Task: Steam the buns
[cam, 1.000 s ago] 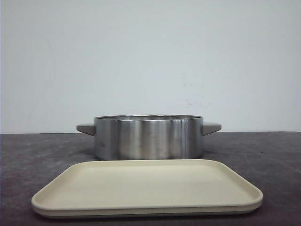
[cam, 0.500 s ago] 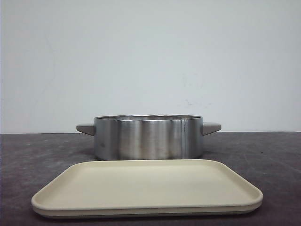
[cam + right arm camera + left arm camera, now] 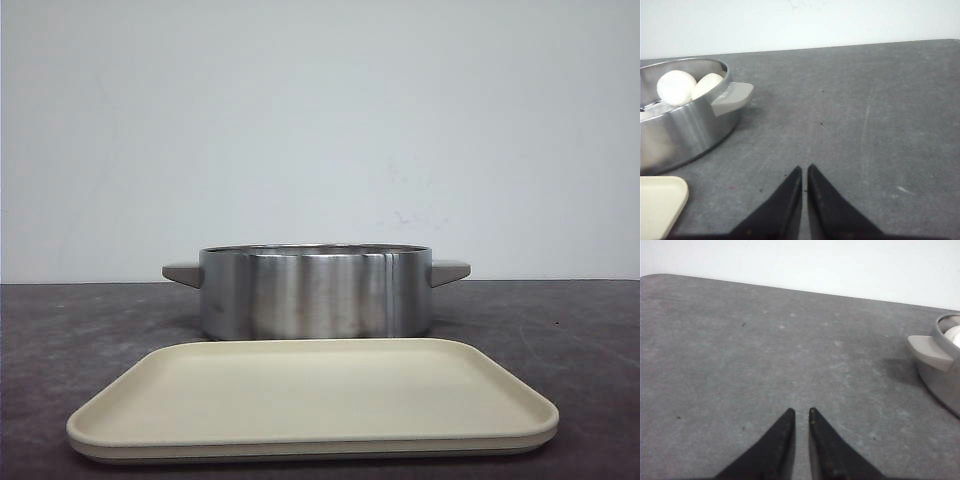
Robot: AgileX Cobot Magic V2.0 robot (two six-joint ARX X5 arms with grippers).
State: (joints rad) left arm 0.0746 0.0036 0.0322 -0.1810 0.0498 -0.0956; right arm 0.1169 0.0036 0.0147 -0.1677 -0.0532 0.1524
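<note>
Left tool [image 3: 801, 412] nearly closed, right tool [image 3: 805, 169] closed, both empty

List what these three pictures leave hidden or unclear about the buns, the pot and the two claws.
- Front view: the pot wall hides its inside; no buns show.
- Right wrist view: two buns show over the rim; others, and any faces, are hidden by the wall and the picture edge.
- Left wrist view: the pot is cut off by the edge; one white sliver shows.
- Tray: mostly cut off in the right wrist view.
- Left claw and right claw: absent from the front view.
</note>
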